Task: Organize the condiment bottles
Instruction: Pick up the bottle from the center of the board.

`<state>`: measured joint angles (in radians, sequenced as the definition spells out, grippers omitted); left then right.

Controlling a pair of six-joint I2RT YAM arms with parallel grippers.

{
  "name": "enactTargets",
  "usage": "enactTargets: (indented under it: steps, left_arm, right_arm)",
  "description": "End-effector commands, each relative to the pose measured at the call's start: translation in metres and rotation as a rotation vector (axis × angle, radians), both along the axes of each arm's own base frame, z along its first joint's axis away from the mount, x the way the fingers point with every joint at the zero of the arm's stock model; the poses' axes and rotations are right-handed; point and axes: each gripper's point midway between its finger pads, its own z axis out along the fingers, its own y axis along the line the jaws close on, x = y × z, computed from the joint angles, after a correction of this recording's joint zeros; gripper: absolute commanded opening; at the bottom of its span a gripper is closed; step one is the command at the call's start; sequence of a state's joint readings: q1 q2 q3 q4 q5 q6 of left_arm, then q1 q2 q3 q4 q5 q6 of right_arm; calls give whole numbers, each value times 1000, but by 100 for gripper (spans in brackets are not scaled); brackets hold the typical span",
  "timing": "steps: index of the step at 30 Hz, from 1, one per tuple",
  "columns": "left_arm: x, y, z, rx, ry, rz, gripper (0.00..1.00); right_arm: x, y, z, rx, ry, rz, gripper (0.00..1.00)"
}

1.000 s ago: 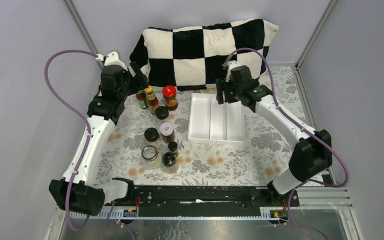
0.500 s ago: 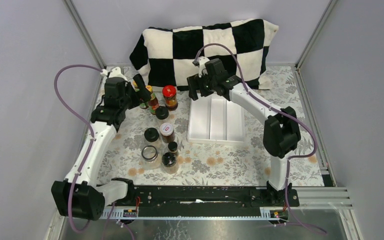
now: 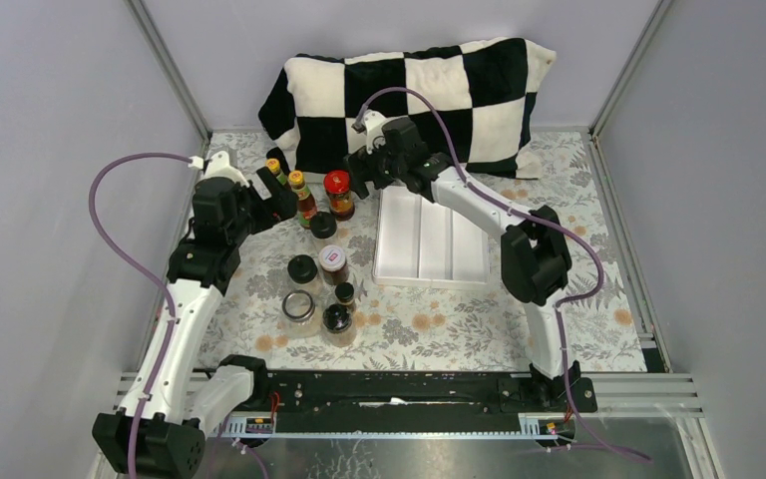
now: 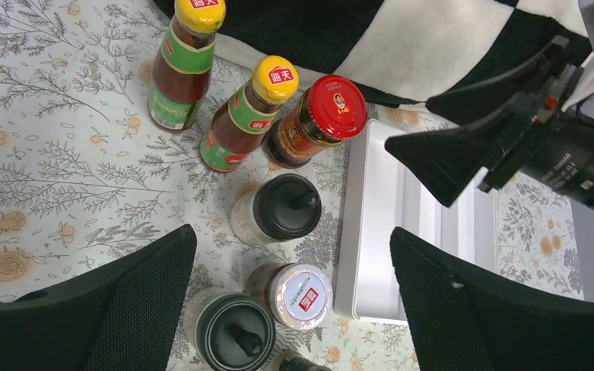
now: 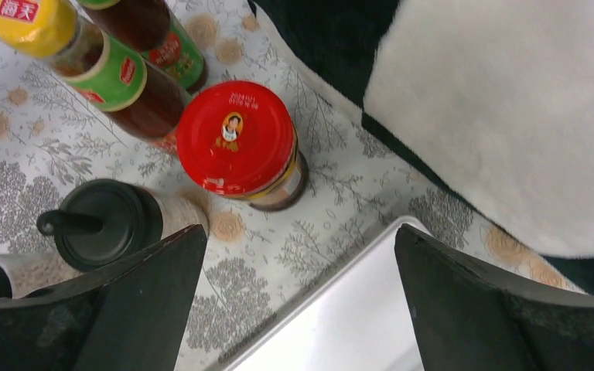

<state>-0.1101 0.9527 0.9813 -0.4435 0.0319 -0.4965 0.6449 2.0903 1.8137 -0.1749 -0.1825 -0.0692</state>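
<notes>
We see a black-and-white checked pillow (image 3: 409,95) at the far side, a pale cloth (image 3: 439,319) with grey leaves and tan flowers, a white tray (image 3: 429,244) on the right, two sauce bottles (image 4: 247,112) with yellow caps and green labels, a red-lidded jar (image 5: 236,139), black-capped jars (image 4: 286,205), and white-and-black arms (image 3: 182,324)

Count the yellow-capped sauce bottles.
2. One yellow-capped bottle stands leftmost in the back row; the second yellow-capped bottle stands between it and the red-lidded jar. None looks hidden.
</notes>
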Motion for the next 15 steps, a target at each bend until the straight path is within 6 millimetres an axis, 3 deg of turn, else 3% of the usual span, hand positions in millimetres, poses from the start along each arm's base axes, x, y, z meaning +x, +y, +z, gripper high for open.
enactTargets:
  steps: [1,15]
  left_arm:
    - [-4,-4,-1,-8,-7,-32,99]
    - [-3,-6,-13,8,7,-56,99]
  right_arm:
    - [15,27,24,75,-90,59,100]
    - [-1,79,26,161,-89,220,100]
